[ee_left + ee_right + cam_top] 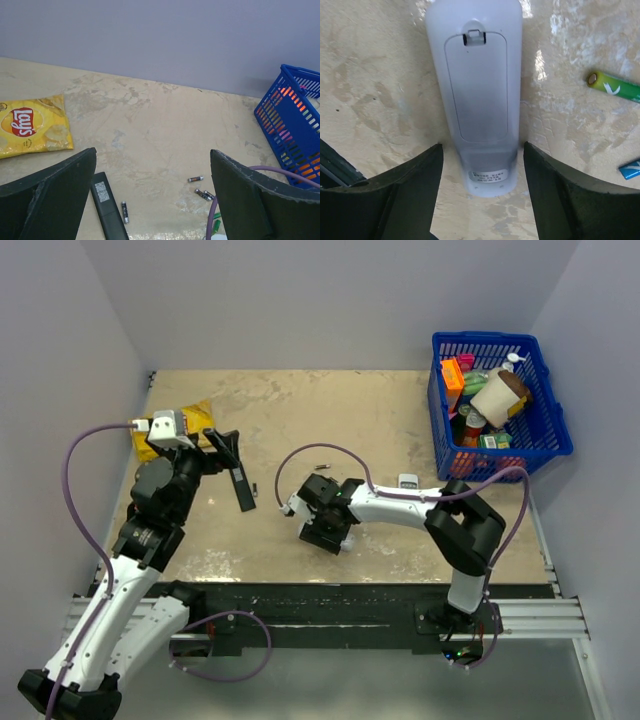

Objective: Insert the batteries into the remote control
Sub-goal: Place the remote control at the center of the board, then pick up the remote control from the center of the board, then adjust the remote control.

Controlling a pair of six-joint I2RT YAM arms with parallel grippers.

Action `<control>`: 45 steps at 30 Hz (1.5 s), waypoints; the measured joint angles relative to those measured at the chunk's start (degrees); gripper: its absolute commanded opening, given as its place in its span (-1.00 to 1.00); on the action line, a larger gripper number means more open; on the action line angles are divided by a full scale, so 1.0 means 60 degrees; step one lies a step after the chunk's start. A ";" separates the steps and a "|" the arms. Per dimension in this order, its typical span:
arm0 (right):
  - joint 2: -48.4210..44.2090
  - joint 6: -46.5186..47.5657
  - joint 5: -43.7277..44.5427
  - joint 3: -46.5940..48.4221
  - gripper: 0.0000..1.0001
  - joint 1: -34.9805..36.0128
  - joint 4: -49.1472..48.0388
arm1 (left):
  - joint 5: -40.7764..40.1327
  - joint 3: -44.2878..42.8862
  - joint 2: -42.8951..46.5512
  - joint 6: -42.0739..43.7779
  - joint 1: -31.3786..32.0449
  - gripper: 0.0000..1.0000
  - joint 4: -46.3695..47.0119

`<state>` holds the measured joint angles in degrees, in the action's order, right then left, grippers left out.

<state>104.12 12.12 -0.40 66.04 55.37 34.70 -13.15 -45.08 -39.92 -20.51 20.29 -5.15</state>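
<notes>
The white remote control [475, 75] lies on the table with its back up and the back cover closed. My right gripper [482, 150] is open, its jaws on either side of the remote's near end with a gap on each side. One green battery [615, 86] lies to the right of the remote, and green batteries [216, 222] also show at the bottom edge of the left wrist view. My left gripper [152, 152] hangs wide open above the table, holding nothing. In the top view the right gripper [325, 525] covers the remote.
A black remote [107, 205] and several dark cells [195, 178] lie below the left gripper. A blue cell [630, 169] lies near the right jaw. A yellow chips bag [195, 420] sits back left, a blue basket [495, 405] back right, a small grey-white remote [408, 481] mid-table.
</notes>
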 measured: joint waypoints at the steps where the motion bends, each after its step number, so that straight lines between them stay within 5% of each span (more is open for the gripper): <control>1: 0.0080 -0.0015 0.0022 0.0087 0.39 0.0044 0.0018 | -0.0029 0.0000 0.0029 0.0022 0.0000 1.00 -0.0029; 9: 0.0554 -0.0098 0.0142 0.0703 0.14 0.0270 0.0087 | -0.0193 0.0000 0.0284 0.0102 0.0000 1.00 -0.0084; 15: 0.0623 -0.0124 0.0142 0.0820 -0.68 0.0288 0.0106 | -0.0200 0.0000 0.0302 0.0098 0.0004 1.00 -0.0098; 21: 0.0452 -0.0164 0.0157 0.0678 -0.99 0.0288 -0.0076 | -0.0102 0.0000 0.0280 0.0036 0.0004 1.00 -0.0098; 35: -0.3075 -0.1308 0.0087 0.0452 -1.00 -0.0557 -0.2131 | 0.1300 0.0390 0.0011 -0.0550 0.0007 1.00 0.0790; 45: -0.5231 -0.2911 0.0178 -0.0528 -1.00 -0.1184 -0.5191 | 0.3825 0.0772 -0.1049 -0.1800 0.0007 0.97 0.2973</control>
<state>72.73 -5.34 0.67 62.87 48.27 3.55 9.80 -40.45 -46.22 -31.31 20.34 12.69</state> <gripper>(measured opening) 0.504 0.997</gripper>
